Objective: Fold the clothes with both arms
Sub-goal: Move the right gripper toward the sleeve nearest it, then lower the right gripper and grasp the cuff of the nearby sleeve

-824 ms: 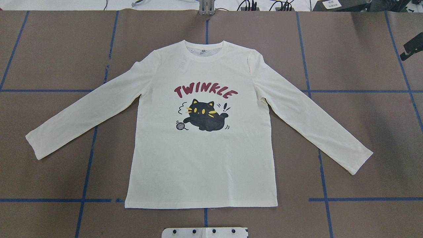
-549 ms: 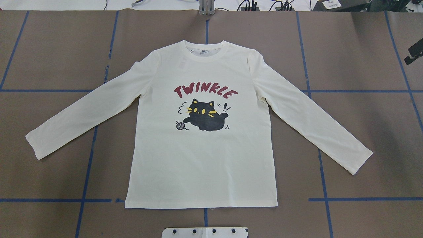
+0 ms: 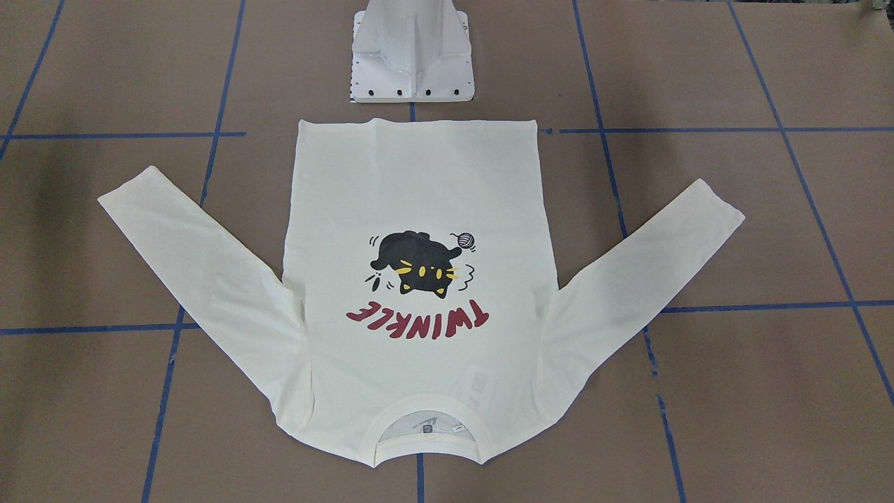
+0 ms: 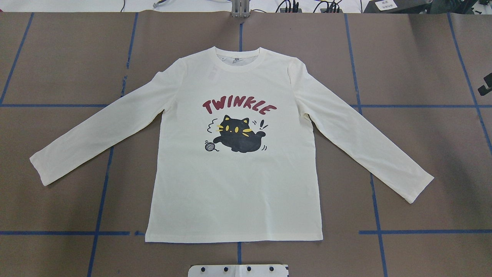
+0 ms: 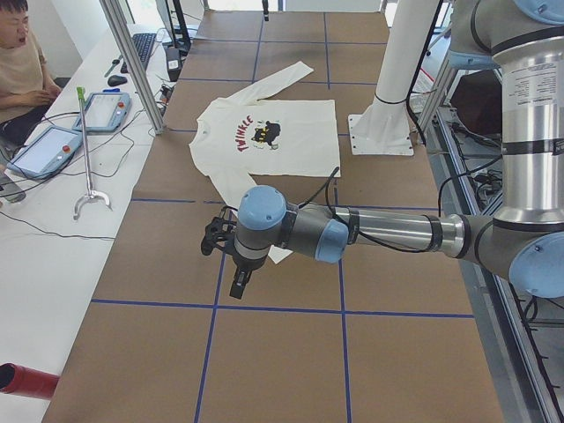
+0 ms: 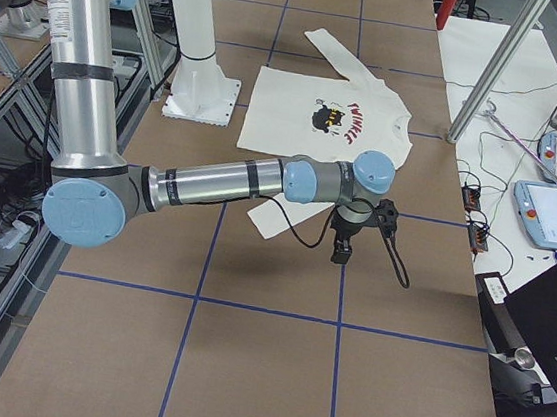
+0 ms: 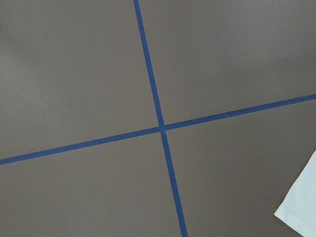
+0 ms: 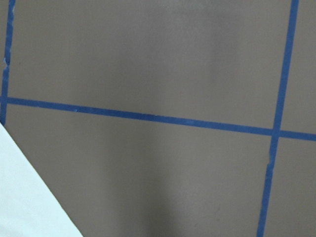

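Jaws of left gripper (image 5: 237,284) and right gripper (image 6: 340,250) pointing down, holding nothing, clear of the cloth; spread or pressed together, impossible to tell. Cream long-sleeved T-shirt (image 4: 234,192) spread flat and smooth at mid-table, soft matte knit, black cat print (image 4: 236,138) and red TWINKLE lettering (image 4: 239,107) face up, sleeves slanting outward. Beneath, brown table (image 4: 57,57) gridded with blue tape (image 4: 54,105). Further out, left arm (image 5: 397,231) and right arm (image 6: 212,176) stretched low and level, each beyond one cuff, silver tubes, light blue joint caps
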